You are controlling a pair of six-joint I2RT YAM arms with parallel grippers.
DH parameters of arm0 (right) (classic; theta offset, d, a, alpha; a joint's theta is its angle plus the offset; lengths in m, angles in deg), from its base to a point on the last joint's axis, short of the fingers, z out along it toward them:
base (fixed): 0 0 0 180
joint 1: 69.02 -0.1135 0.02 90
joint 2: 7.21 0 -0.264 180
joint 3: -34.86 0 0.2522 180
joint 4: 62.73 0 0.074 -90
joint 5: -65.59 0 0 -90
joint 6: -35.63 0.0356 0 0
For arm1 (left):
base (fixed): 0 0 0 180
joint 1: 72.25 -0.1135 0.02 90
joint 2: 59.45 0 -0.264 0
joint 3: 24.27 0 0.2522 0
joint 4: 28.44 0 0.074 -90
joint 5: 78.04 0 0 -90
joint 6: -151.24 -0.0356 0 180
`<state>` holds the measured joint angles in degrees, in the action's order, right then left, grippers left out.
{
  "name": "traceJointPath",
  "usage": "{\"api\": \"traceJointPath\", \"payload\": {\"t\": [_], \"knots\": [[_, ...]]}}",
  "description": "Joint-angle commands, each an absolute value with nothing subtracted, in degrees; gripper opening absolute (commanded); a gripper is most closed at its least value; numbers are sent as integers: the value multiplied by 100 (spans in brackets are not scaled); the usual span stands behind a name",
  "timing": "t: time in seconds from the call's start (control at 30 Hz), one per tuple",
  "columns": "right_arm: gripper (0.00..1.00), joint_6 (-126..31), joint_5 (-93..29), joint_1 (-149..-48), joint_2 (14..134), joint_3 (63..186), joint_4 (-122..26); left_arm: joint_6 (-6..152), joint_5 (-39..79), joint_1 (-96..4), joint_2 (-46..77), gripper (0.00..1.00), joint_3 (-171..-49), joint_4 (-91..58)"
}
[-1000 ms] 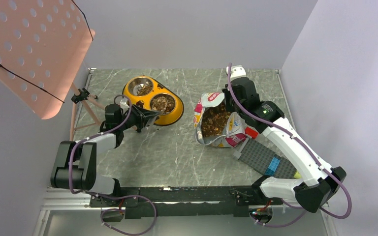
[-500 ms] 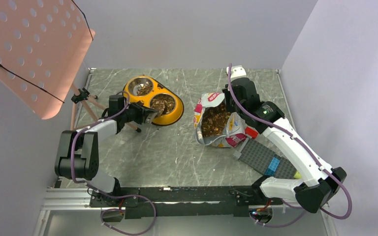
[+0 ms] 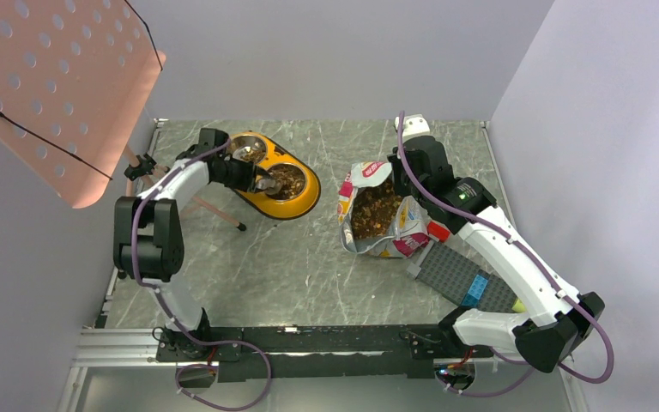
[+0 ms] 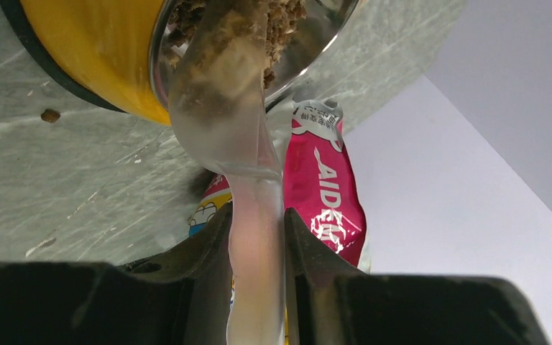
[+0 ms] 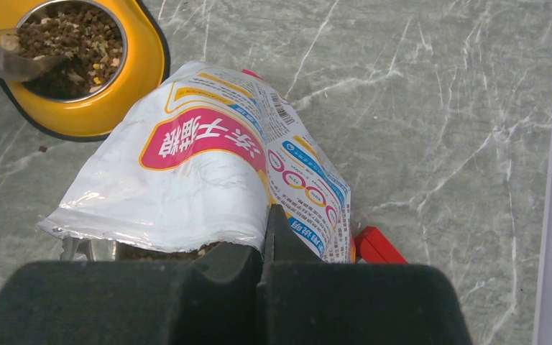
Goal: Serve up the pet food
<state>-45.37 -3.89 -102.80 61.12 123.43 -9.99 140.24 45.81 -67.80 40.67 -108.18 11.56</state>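
The pet food is brown kibble. Some fills the open white, pink and yellow bag (image 3: pixel 377 225) and some lies in the right steel cup (image 3: pixel 287 180) of the yellow double bowl (image 3: pixel 305 204). My left gripper (image 3: pixel 244 176) is shut on a clear plastic spoon (image 4: pixel 251 180), whose bowl rests tilted on the kibble (image 4: pixel 284 14) at the cup's rim. My right gripper (image 5: pixel 266 223) is shut on the bag's (image 5: pixel 201 165) top edge and holds it open. The bag's kibble (image 3: pixel 373 210) shows from above.
A pink perforated board (image 3: pixel 60 94) on a tripod (image 3: pixel 150 167) stands at the far left, close to my left arm. A grey baseplate (image 3: pixel 455 270) with a blue brick (image 3: pixel 476 287) and a red brick (image 5: pixel 377 248) lie right of the bag. One stray kibble (image 4: pixel 50 115) lies beside the bowl.
My left arm has swung round at the bowl's left side, and the spoon is still at the right cup's rim. The right arm and bag have not moved.
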Motion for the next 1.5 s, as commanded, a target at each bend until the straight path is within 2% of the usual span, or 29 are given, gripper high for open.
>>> {"api": "traceJointPath", "payload": {"t": [0.0, 0.23, 0.43, 1.07, 1.3, 1.47], "knots": [[0, -4593, -2, -10196, 5691, 12509, -1514, 13805, 4307, -6620, 4415, 0, -11945, 2991], [0, -4611, 33, -10180, 5634, 12467, -1522, 13929, 4077, -6433, 4957, 0, -13148, 4543], [0, -4606, 21, -10160, 5608, 12447, -1531, 14043, 3919, -6329, 5044, 0, -13719, 5128], [0, -4575, -58, -10162, 5563, 12489, -1497, 14489, 3896, -6259, 4945, 0, -14744, 5877], [0, -4567, -91, -10162, 5545, 12500, -1479, 14527, 3941, -6186, 4686, 0, -14500, 5752], [0, -4575, -112, -10162, 5561, 12526, -1494, 13998, 3641, -6014, 4457, 0, -14445, 5520]]}}
